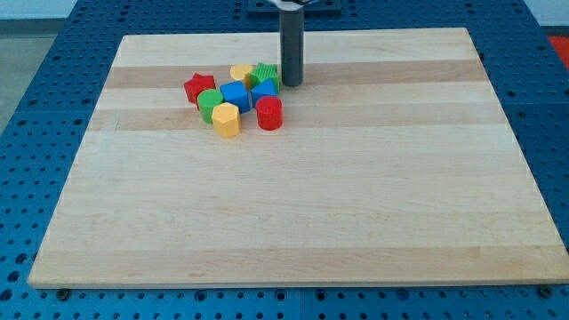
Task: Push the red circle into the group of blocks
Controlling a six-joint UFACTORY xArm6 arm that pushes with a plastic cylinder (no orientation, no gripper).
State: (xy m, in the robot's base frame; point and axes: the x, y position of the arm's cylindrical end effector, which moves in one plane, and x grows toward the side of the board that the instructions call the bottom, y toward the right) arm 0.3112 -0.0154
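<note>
The red circle stands on the wooden board, at the lower right of a tight group of blocks in the upper left part. It touches or nearly touches a blue block above it. The group also holds a red star, a blue block, a green circle, a yellow hexagon, a yellow heart and a green block. My tip rests on the board just right of the green block and above right of the red circle.
The board lies on a blue perforated table. The rod's mount shows at the view's top edge.
</note>
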